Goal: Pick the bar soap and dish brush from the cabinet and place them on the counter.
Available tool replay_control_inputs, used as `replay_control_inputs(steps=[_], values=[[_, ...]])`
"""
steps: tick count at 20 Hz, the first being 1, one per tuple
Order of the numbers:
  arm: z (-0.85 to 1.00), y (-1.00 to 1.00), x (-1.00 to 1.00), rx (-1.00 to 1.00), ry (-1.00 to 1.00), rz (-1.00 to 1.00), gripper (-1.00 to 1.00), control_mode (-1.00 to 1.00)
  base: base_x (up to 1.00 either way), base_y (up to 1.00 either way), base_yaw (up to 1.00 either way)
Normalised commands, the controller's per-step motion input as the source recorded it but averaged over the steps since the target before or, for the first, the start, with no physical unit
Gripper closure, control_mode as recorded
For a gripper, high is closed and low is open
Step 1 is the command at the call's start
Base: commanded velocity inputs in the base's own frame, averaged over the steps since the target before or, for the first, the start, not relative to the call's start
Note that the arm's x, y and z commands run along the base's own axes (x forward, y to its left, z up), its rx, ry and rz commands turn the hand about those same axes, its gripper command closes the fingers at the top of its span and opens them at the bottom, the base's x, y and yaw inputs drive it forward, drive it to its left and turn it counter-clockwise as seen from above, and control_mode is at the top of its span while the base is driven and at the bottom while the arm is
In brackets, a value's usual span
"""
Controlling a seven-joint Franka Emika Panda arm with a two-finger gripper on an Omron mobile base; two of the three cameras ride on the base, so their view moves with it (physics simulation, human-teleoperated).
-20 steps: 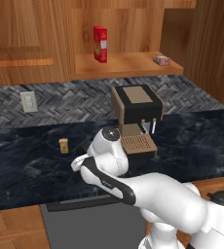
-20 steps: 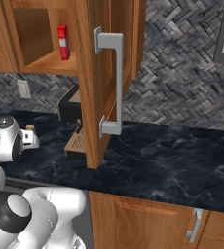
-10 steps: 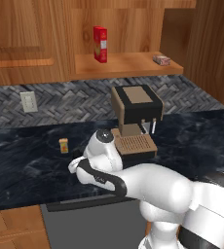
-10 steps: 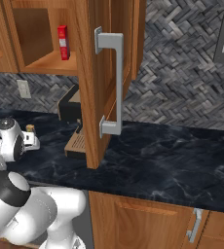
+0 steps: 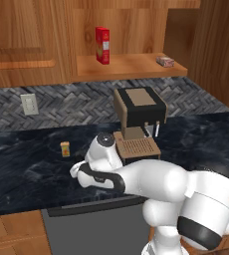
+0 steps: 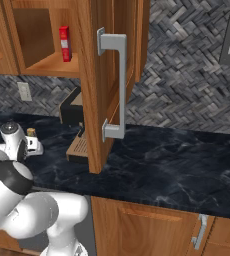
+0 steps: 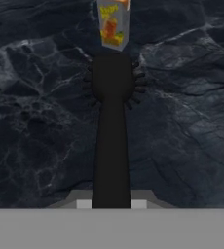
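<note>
The gripper (image 7: 111,204) is clenched on the brush (image 7: 111,126), grasping it by the handle end. In the hand view the brush's long axis runs straight from 6 o'clock to 12 o'clock: handle at the bottom between the jaws, bristly head at the top, with bristles showing round its edge. The desk (image 7: 36,121) lies directly beyond it; whether the head touches the surface cannot be told from this view.

A small orange-yellow block (image 7: 114,22) stands at 12 o'clock from the brush head, just beside it. In the left base view this block (image 5: 64,149) stands on the desk (image 5: 27,164) at about 10 o'clock from the arm's wrist.

The soap (image 5: 165,61) is on the cabinet shelf (image 5: 131,67), near its right front corner, well apart from the arm at roughly 1 o'clock in the left base view. A tall red box (image 5: 102,45) stands on the same shelf to the soap's 9 o'clock. The coffee machine (image 5: 139,112) sits on the desk below the shelf.

Judgement: the brush is over the desk and close to being set down; the release turns on keeping the head clear of the block at 12 o'clock. The soap is not yet fetched
</note>
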Motion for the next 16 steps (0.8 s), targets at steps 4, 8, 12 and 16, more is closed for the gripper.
replay_control_inputs(steps=[4, 8, 12, 16], values=[[-0.18, 0.04, 0.13, -0.01, 0.01, 0.00, 1.00, -1.00, 0.00, 0.00, 0.00], [-0.16, 0.02, 0.09, -0.01, 0.00, 0.00, 1.00, -1.00, 0.00, 0.00, 0.00], [-0.15, 0.01, 0.08, -0.01, 0.00, 0.00, 1.00, -1.00, 0.00, 0.00, 0.00], [-0.13, 0.00, 0.06, -0.01, 0.00, 0.00, -1.00, -1.00, 0.00, 0.00, 0.00]])
